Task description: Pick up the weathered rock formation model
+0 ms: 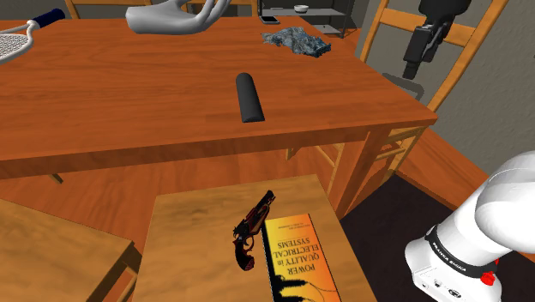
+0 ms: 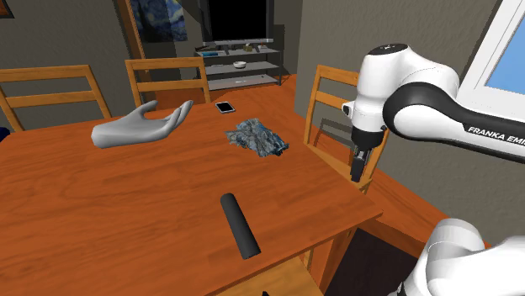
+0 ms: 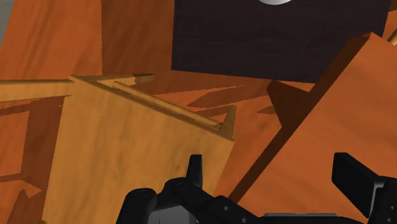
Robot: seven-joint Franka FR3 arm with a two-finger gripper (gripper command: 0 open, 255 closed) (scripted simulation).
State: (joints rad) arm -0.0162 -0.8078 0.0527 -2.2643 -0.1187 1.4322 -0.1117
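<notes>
— Where to look for the rock model [image 1: 296, 39]?

— On the table [image 1: 129, 94], at the far end toward the shoulder view's right, just short of the right edge. Grey-blue, lumpy, low. Well apart from the black cylinder [image 1: 249, 97] nearer the front, and from the grey hand model [image 1: 176, 17] off to the left.

— And the gripper [image 1: 412, 60]?

— Off the table altogether, hanging to the right of that edge, above a wooden chair [image 2: 335, 77]. Fingers [image 3: 353, 181] spread apart, empty, nothing between them.

— So how best to go about it?

— Probably rise first, to clear the table edge and the chair back. Then travel left to a spot directly above the rock. Keep the spread as wide as now. Turn the wrist to straddle the narrower span of the lump. Descend straight and slowly, stopping just shy of the tabletop. Close low on the flanks rather than on the crumpled crest, since likely to slip off the uneven ridges otherwise. Lift only after a firm squeeze.
</notes>
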